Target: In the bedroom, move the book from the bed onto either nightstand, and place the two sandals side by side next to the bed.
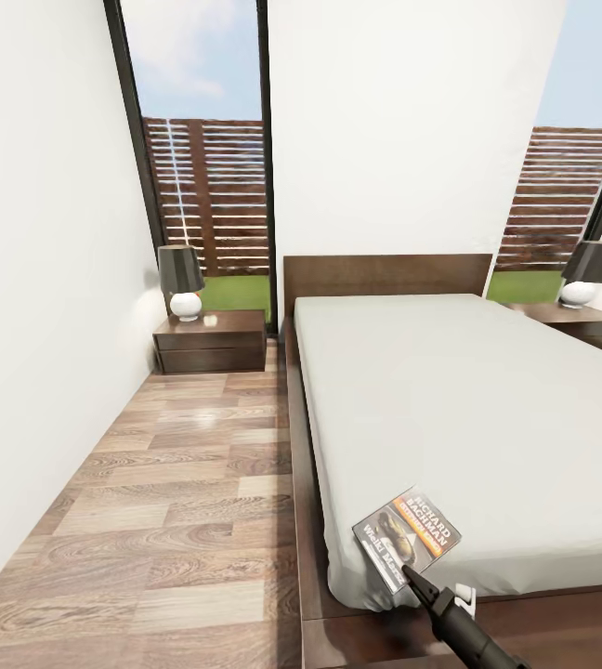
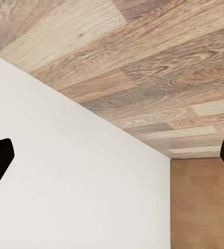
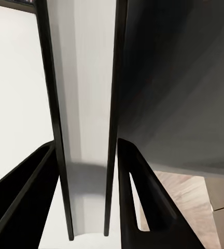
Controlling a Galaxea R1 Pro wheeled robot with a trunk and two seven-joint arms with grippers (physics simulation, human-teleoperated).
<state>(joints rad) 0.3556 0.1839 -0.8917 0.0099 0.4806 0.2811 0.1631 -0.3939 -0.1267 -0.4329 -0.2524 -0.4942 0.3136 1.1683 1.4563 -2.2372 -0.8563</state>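
The book (image 1: 407, 540) lies at the near left corner of the bed (image 1: 487, 409), tilted, its long axis running diagonally toward the foot edge. The right tool (image 1: 411, 576) meets its near end, and the right wrist view shows the book's edge (image 3: 86, 129) clamped between both fingers. The left tool (image 2: 112, 161) hangs spread wide over the floor. The nearer nightstand (image 1: 210, 340) stands well away, at the bed's left head corner.

You can read "RICHARD BACHMAN" in white capitals on the dark cover of the book (image 1: 406, 542), above its orange band, while a second line of pale lettering along the cover's lower edge is too blurred to make out.
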